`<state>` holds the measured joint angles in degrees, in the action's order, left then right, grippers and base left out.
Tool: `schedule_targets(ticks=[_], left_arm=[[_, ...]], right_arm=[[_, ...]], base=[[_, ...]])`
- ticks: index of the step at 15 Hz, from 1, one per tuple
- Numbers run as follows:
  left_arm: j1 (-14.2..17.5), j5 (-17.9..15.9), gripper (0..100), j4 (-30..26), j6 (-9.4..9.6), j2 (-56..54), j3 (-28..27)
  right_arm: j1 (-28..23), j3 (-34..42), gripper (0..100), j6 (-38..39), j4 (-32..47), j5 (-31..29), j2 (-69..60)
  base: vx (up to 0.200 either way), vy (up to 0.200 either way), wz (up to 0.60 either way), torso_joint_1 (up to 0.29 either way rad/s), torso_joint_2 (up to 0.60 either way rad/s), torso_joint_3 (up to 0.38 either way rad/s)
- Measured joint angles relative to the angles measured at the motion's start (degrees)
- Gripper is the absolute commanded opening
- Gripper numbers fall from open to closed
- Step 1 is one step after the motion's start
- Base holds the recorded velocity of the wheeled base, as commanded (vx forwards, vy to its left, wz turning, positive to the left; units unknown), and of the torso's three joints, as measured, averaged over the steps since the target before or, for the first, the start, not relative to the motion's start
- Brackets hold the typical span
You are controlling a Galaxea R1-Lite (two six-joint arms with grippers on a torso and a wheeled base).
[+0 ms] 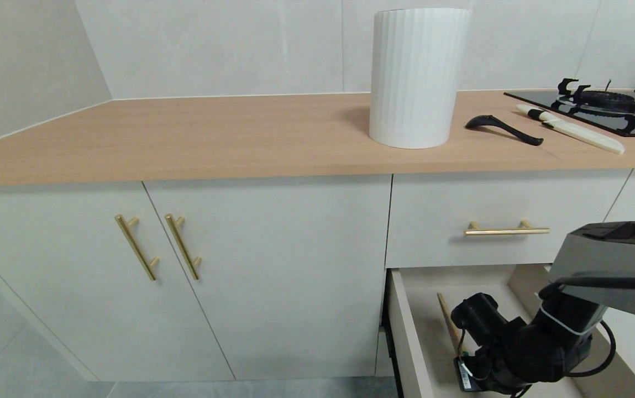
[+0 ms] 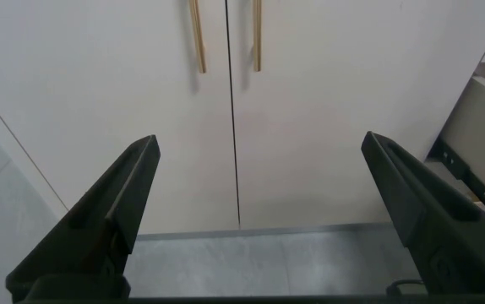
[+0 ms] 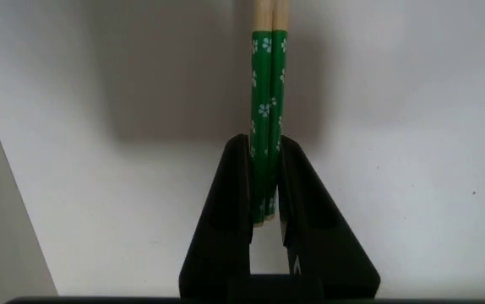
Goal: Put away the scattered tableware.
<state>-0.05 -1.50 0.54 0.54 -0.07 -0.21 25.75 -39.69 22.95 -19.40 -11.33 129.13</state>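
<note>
Green flower-printed chopsticks [image 3: 266,127] sit between the right tool's [image 3: 265,156] fingers, which are starting to open on the pair. The sticks run straight out past the fingertips, and their bare wood ends are cut off at the frame edge. Pale drawer [image 1: 405,331] bottom lies behind them; can't tell if they touch it. In the head view the right arm is down inside the open drawer and its wrist hides the fingers. One wooden length slants out beside the arm, near the drawer's left wall. The drawer's front is cut off below.

Left tool [image 2: 259,211] is wide open and holds nothing, low and facing closed doors [image 2: 310,127].

On the bench [image 1: 212,138] stands a white ribbed canister [image 1: 414,77]. A black utensil [image 1: 505,128] lies just beside it, kind unclear. A white knife [image 1: 571,130] lies by the hob [image 1: 604,108], which is cut off at right.
</note>
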Motion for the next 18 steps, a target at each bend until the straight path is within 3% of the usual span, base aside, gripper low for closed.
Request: schedule_targets(ticks=[8, 15, 18], left_arm=[[-0.02, 0.00, 100, -0.02, 0.00, 0.00, 0.02], [0.00, 0.00, 100, 0.00, 0.00, 0.00, 0.02], [-0.02, 0.00, 100, 0.17, 0.00, 0.00, 0.00]], right_arm=[[0.02, 1.77, 100, -0.11, -1.76, 0.24, -1.40], [0.21, 10.62, 100, -5.94, -1.97, 0.49, -24.43], [0.18, 12.21, 100, -7.50, -2.06, 0.66, -31.65]], base=[[0.000, 0.000, 0.00, 0.000, 0.00, 0.000], [0.000, 0.000, 0.00, 0.000, 0.00, 0.000], [0.000, 0.000, 0.00, 0.010, -0.20, -0.264]])
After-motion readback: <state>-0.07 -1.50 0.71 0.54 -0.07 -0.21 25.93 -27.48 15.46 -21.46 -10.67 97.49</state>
